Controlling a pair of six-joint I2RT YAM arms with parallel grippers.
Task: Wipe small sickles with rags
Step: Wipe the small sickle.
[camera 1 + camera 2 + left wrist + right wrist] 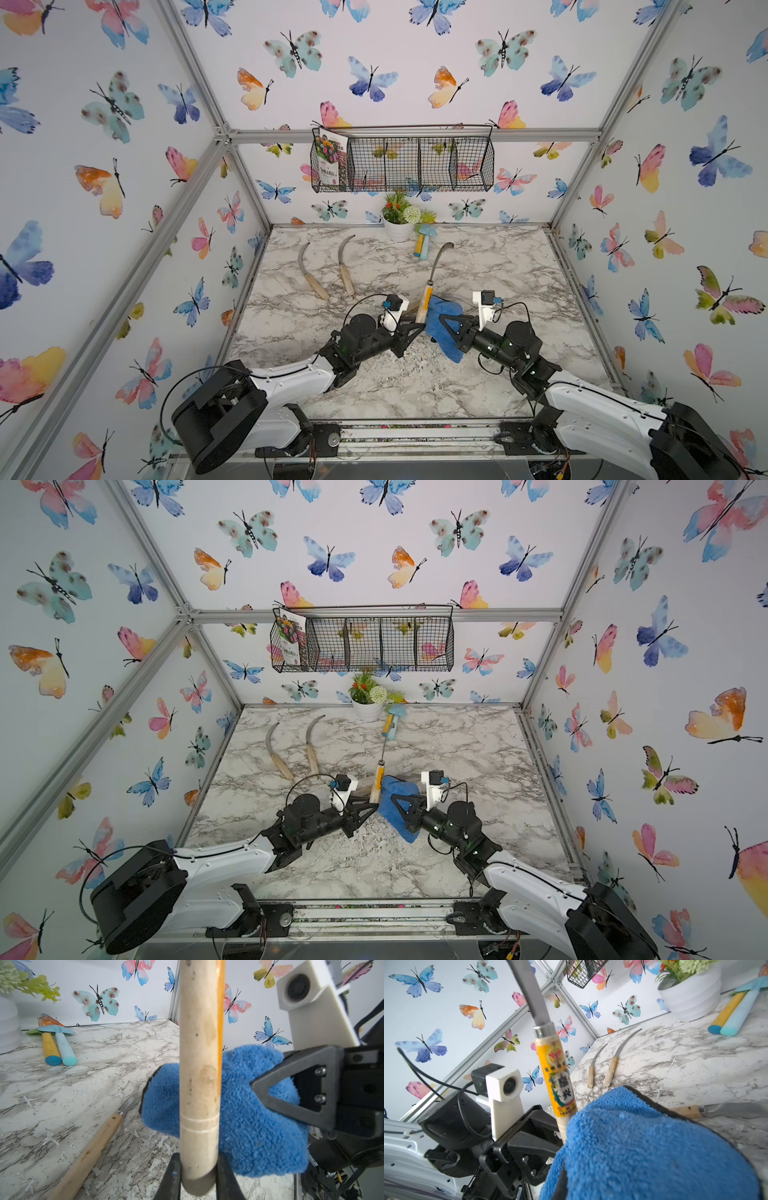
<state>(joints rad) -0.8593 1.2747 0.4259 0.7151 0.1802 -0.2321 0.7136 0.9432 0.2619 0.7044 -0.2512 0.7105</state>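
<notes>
Left gripper [197, 1172] clamps upright grey-bladed, wooden-handled sickle [427, 299]; right gripper [441, 318] pinches fluffy blue rag [451, 309] just right of it. Four sickles total: far-left pair [316, 286] [347, 283], fourth sickle [93, 1147] flat under rag. One rag.

A robot test booth, staged rather than lived in; round the marble-patterned tabletop [498, 270] stands a bare aluminium frame [415, 135] skinned with butterfly wallpaper [415, 83]; above its far edge hangs a wire basket [415, 166]; on that edge, a white flower pot [397, 232]; along its near edge, a metal rail [415, 434] carrying robot arms [291, 378].
</notes>
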